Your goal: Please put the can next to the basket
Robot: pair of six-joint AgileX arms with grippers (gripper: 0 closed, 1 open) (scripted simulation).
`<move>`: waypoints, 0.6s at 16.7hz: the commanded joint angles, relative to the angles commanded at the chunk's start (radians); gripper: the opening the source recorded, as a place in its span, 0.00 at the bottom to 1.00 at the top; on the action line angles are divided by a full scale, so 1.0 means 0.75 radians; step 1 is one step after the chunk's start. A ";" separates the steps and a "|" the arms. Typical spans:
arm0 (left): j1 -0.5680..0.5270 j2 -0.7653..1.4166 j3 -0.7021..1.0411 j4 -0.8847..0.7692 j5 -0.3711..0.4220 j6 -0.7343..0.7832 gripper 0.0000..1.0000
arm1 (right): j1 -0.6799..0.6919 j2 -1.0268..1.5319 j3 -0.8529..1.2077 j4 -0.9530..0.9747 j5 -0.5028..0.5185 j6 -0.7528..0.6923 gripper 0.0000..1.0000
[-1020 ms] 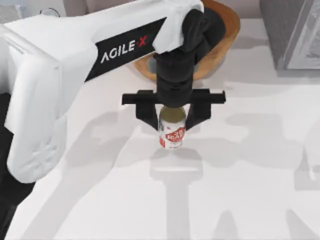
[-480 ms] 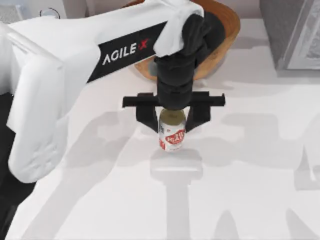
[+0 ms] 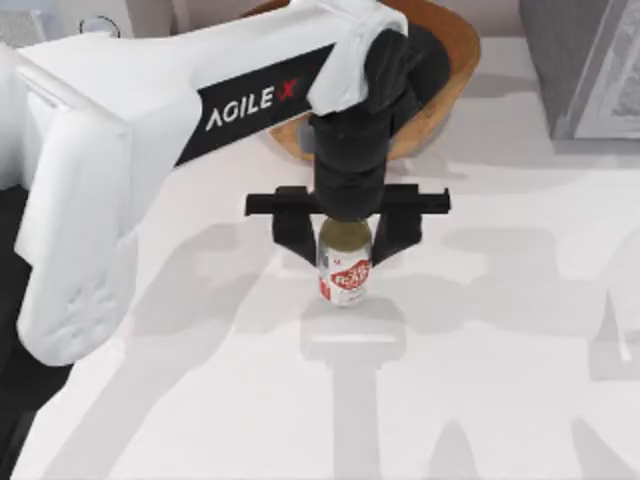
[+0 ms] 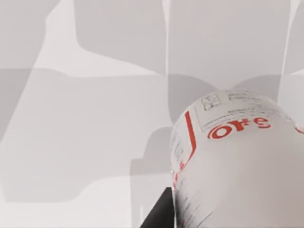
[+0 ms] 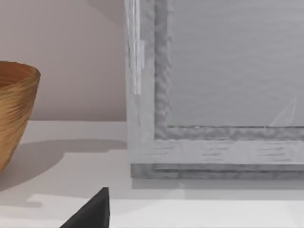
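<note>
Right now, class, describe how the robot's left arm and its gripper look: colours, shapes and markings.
The left arm has bulky white shells and a black band lettered AGILE X in white with a red X. Its wrist is black and cylindrical. The left gripper is black: a flat crossbar carrying two tapering jaws.

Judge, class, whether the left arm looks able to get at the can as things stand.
Probably yes: the left gripper already straddles the upright can from above, a finger on either side and nothing between them. The basket sits apart, farther back on the table.
</note>
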 joint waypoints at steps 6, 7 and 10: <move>0.000 0.000 0.000 0.000 0.000 0.000 0.83 | 0.000 0.000 0.000 0.000 0.000 0.000 1.00; 0.000 0.000 0.000 0.000 0.000 0.000 0.90 | 0.000 0.000 0.000 0.000 0.000 0.000 1.00; 0.000 0.000 0.000 0.000 0.000 0.000 1.00 | 0.000 0.000 0.000 0.000 0.000 0.000 1.00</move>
